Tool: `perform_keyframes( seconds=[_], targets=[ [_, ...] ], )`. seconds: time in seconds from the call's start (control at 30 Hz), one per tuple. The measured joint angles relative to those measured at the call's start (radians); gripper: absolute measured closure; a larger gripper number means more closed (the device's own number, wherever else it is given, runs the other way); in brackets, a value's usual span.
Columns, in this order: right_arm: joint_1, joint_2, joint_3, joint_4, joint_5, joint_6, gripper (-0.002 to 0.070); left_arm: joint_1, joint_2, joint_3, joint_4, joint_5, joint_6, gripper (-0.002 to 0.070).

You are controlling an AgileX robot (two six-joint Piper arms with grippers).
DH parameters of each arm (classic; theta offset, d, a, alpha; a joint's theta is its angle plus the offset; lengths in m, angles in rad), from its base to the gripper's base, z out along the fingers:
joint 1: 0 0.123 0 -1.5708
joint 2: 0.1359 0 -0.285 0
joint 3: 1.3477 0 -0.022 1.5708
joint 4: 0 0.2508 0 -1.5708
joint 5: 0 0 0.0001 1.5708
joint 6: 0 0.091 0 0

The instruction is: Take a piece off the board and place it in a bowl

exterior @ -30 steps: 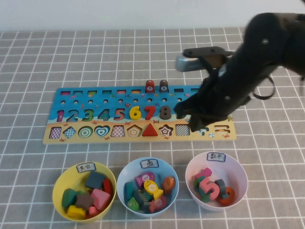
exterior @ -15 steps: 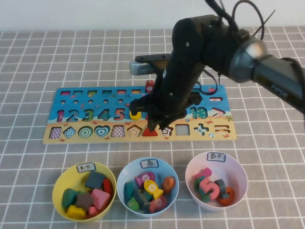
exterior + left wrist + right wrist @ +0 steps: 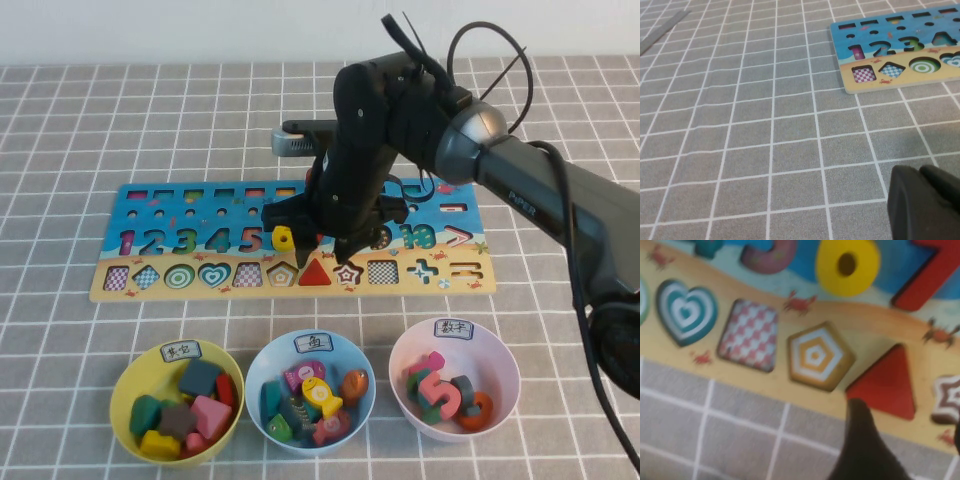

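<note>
Reaching across from the right of the high view, the right arm hangs its right gripper [image 3: 322, 250] over the middle of the board [image 3: 140, 290], fingers spread, one tip on each side of the red triangle [image 3: 315, 272]. The triangle sits in its slot on the tan lower strip, between a pentagon cut-out and a star cut-out, not lifted. A yellow 6 [image 3: 284, 238] lies just above and left of it in the blue number row. Along the bottom of the frame stand three bowls: the yellow bowl [image 3: 124, 378] at lower left with blocks in it, a light-blue bowl [image 3: 258, 368] in the middle, a white-pink bowl [image 3: 506, 380] to the right. A grey checked cloth [image 3: 80, 130] covers the table

In the left wrist view the board's end with numbers and checkered cut-outs shows at upper right [image 3: 900, 85], well apart from the left gripper [image 3: 925, 200], a dark shape in the lower right corner low over the cloth; whether its fingers are spread or pressed together I cannot tell

In the right wrist view the triangle [image 3: 887, 385] fills the right of the frame, seated in its slot, with one dark fingertip [image 3: 865, 440] rising from the bottom edge just beside its near corner. The pentagon cut-out [image 3: 815, 356] lies beside it, and the yellow 6 [image 3: 847, 265] at the top
</note>
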Motion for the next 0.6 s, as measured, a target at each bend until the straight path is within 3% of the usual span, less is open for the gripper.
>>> perform_keyframes(
  seconds=[0.6],
  targets=[
    [0.015, 0.036, -0.030, -0.017, 0.000, 0.075, 0.0320, 0.000, 0.000, 0.000, 0.000, 0.000, 0.000, 0.0678]
  ],
)
